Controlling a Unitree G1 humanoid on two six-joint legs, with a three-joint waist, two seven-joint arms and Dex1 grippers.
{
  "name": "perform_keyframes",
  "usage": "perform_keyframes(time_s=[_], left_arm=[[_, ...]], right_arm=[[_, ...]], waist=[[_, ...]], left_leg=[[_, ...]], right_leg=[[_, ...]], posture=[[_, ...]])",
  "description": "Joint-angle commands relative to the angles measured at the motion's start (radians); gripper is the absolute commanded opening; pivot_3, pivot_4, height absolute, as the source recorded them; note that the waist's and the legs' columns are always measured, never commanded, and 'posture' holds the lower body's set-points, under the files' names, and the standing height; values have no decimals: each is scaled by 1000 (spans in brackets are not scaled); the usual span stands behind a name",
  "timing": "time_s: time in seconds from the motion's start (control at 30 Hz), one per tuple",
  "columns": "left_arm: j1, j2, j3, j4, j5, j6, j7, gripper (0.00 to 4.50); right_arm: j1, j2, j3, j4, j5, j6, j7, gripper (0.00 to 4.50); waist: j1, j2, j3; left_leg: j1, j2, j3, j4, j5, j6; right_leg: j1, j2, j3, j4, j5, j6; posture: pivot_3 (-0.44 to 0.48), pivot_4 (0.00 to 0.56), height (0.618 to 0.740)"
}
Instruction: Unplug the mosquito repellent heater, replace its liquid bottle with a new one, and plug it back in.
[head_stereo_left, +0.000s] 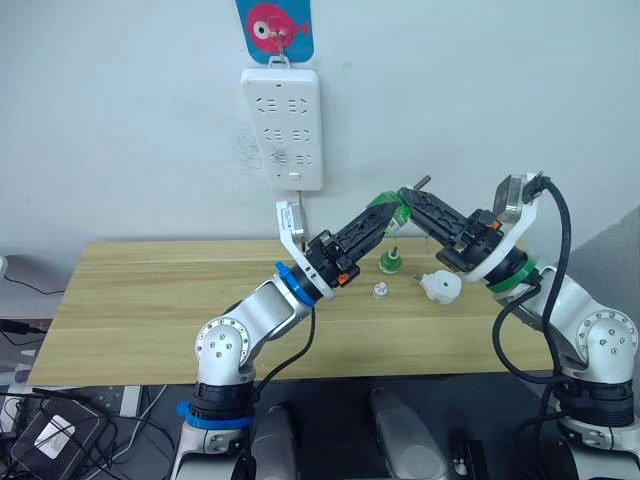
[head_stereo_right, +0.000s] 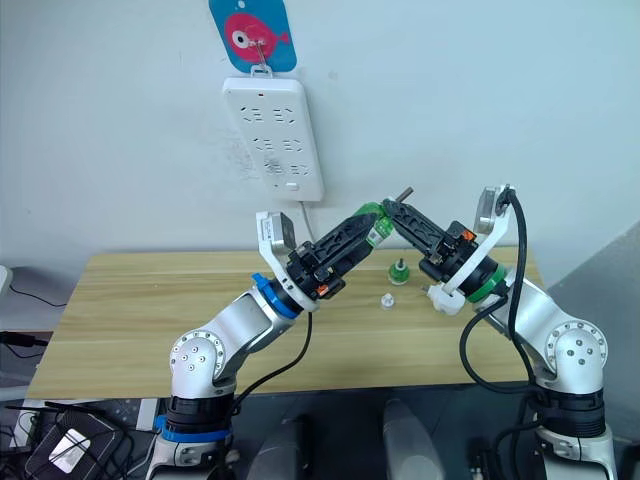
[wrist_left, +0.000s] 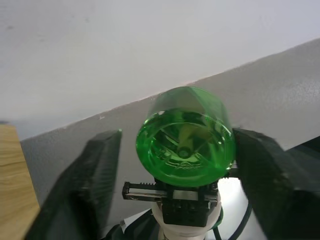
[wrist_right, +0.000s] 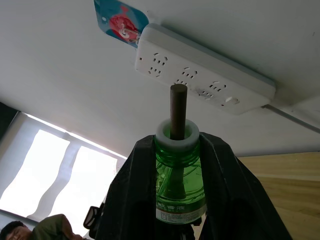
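Observation:
A green bottle (wrist_right: 180, 170) with a white collar and a dark wick stem (wrist_right: 178, 110) is held in the air above the table, my right gripper (head_stereo_left: 405, 197) shut on its sides. My left gripper (wrist_left: 185, 165) is open around the bottle's base (wrist_left: 185, 145), one finger (wrist_left: 95, 175) clearly apart from it. The white mosquito repellent heater (head_stereo_left: 440, 287) lies unplugged on the table under the right arm. A second green bottle (head_stereo_left: 390, 262) stands upright beside it, with a small loose cap (head_stereo_left: 380, 290) in front. I cannot tell which bottle is the new one.
A white power strip (head_stereo_left: 283, 128) hangs on the wall from a blue fish hook (head_stereo_left: 273, 28), its sockets unoccupied. The wooden table (head_stereo_left: 150, 300) stretches out to the left. Cables and a black box (head_stereo_left: 55, 435) lie on the floor at the lower left.

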Motion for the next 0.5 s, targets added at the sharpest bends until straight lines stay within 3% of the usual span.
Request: perform_keyframes(time_s=[0.03,0.37,0.5], left_arm=[[-19,-20,5,1,27,-20,-21,2417],[2,-30,3,4,68,-5,-53,2355],[17,6,22,-15,37,19,-62,2355]], right_arm=[[3,-5,0,-48,28,-13,3,860],[29,-31,11,-73,52,-6,9,860],[36,-80,-7,-59,-6,11,47,2213]], waist=[[0,0,0],[-1,0,0],[-1,0,0]], left_leg=[[0,0,0,0,0,0],[0,0,0,0,0,0],[0,0,1,0,0,0]], right_leg=[[0,0,0,0,0,0],[0,0,1,-1,0,0],[0,0,1,-1,0,0]], posture=[[-270,209,740],[-273,206,740],[-270,206,740]])
